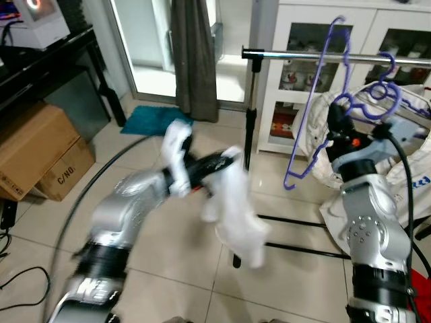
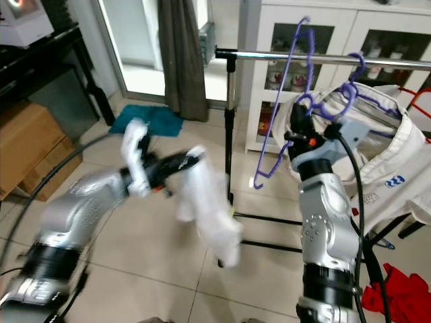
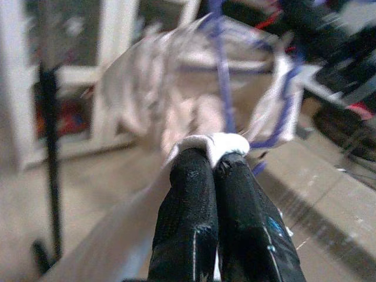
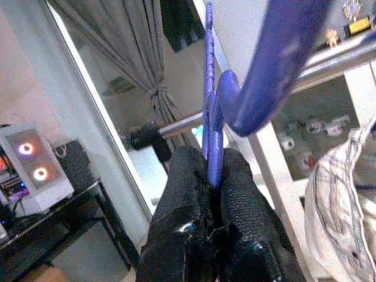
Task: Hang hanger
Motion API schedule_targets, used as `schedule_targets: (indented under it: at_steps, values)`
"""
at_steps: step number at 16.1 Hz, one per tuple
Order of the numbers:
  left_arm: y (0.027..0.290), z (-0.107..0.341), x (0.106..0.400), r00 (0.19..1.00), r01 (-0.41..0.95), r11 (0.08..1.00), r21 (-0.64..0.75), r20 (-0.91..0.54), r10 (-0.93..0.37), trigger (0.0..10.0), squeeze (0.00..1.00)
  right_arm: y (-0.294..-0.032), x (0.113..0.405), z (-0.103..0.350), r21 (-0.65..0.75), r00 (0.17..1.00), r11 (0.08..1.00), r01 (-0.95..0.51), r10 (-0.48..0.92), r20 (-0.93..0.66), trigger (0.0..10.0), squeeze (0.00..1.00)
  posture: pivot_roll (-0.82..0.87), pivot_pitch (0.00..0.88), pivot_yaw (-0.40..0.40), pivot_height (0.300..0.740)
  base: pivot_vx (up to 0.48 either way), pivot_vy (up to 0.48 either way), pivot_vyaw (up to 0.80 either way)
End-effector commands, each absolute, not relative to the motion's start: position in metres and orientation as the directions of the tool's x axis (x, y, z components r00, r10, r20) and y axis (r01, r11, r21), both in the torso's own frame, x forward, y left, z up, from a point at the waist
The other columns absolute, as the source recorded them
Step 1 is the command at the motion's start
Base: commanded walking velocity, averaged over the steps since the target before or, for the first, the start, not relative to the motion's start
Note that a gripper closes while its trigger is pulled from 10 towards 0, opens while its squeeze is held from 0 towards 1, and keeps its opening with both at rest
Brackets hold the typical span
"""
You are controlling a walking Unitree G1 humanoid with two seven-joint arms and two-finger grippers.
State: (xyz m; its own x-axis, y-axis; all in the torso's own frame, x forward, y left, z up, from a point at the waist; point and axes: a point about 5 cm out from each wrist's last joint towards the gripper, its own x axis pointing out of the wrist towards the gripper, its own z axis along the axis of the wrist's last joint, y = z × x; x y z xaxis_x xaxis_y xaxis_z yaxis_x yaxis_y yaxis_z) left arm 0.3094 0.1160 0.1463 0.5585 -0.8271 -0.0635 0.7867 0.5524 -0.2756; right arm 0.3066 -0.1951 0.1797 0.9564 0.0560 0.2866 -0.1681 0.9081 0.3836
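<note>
closest to the robot, the left claw (image 1: 225, 160) is pinched tight on a white garment (image 1: 236, 208), which dangles blurred above the tiled floor (image 1: 168, 249), well short of the rail. on the other side the right claw (image 1: 335, 124) is raised and clamped on the wire of a purple hanger (image 1: 316, 101), its fingers (image 4: 194, 194) pressed together around the thin bar. the hanger is tilted, its long body slanting down toward the rack's black upright post (image 1: 250, 114), while its hook (image 1: 339, 27) is beside the right claw, below the metal rail (image 1: 323, 57), and looks not yet seated on it. a second purple hanger (image 1: 384, 91) already hangs on the rail beside it, carrying a pale shirt (image 1: 404, 168). beyond the rail stand a white glass-door cabinet (image 1: 296, 40) and a dark curtain (image 1: 192, 54), with cardboard boxes (image 1: 40, 148) off to the left. the step in hand appears to be bringing the empty hanger away from the rail, toward the white garment. to do it well, the right claw should probably level the hanger, keep it clear of the rail, then bring its end to the garment without loosening. it should keep apart from the neighbouring hanger, so the hooks do not tangle, and the left arm ought to hold the garment off the post.
</note>
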Motion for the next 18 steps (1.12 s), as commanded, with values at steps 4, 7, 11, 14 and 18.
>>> schedule_targets:
  at_steps: [4, 7, 11, 14, 18]
  values:
    - [0.152, 0.123, 0.305, 0.752, 0.609, 0.782, -0.135, -0.214, -0.623, 0.0, 0.0, -0.196, 0.281, 0.168, 0.394, 0.959, 0.897, -0.198, 0.095, 0.266, 1.5, 0.0, -0.17, 0.0, 0.06, 0.74, 0.0, 0.0, 0.0]
    - [0.161, 0.118, 0.296, 0.858, 0.474, 0.873, -0.118, -0.162, -0.488, 0.0, 0.0, -0.186, 0.258, 0.128, 0.24, 0.984, 0.954, -0.178, 0.177, 0.028, 10.0, 0.0, -0.15, 0.0, 0.035, 0.74, 0.0, 0.0, -0.27]
    - [0.162, 0.11, 0.283, 0.896, 0.414, 0.902, -0.123, -0.119, -0.428, 10.0, 0.0, -0.174, 0.247, 0.114, 0.023, 0.98, 0.984, -0.178, 0.179, -0.082, 10.0, 0.0, -0.16, 0.0, 0.015, 0.74, 0.0, 0.0, -0.8]
    - [0.157, 0.107, 0.281, 0.895, 0.417, 0.903, -0.107, -0.122, -0.428, 10.0, 0.0, -0.176, 0.238, 0.106, -0.013, 0.975, 0.985, -0.172, 0.168, -0.146, 10.0, 0.0, -0.17, 0.0, 0.002, 0.74, 0.0, 0.0, -0.8]
    - [0.152, 0.108, 0.275, 0.89, 0.432, 0.897, -0.091, -0.115, -0.44, 10.0, 0.0, -0.191, 0.224, 0.106, -0.019, 0.986, 0.996, -0.082, 0.078, -0.149, 10.0, 0.0, -0.14, 0.0, -0.011, 0.74, 0.0, 0.0, -0.8]
